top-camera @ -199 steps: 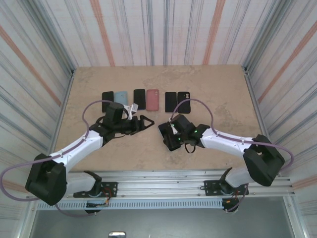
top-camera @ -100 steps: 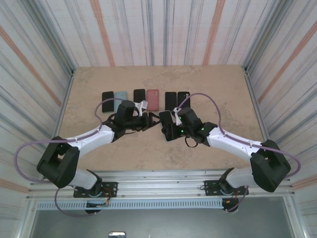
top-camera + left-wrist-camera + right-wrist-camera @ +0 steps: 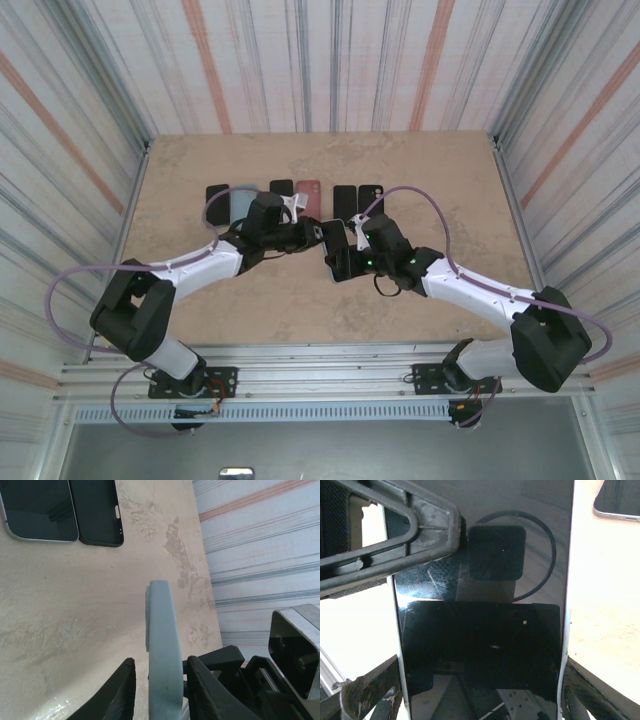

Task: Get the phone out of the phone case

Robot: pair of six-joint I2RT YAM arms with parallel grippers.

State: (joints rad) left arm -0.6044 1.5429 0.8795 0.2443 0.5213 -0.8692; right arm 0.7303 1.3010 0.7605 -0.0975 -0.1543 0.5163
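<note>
The phone (image 3: pixel 480 640), black screen toward the camera, sits in a pale grey-blue phone case (image 3: pixel 161 620) and is held above the table's middle. My right gripper (image 3: pixel 480 697) is shut across its width, one finger (image 3: pixel 367 695) on each long side. In the top view the phone (image 3: pixel 334 245) hangs between both arms. My left gripper (image 3: pixel 162 682) straddles the case's edge. Its jaws are narrow, with a thin gap showing on the left side. From the right wrist, a left finger (image 3: pixel 385 535) shows at the phone's far end.
A row of several phones and cases (image 3: pixel 308 192) lies flat at the back of the beige table (image 3: pixel 200 290). Two of them show from the left wrist, a phone (image 3: pixel 40 510) and a black case (image 3: pixel 97 512). Striped walls (image 3: pixel 560 110) enclose the table.
My left arm has swung right to the held phone and its jaws have narrowed around the case's edge. The right arm has carried the phone slightly toward the back.
</note>
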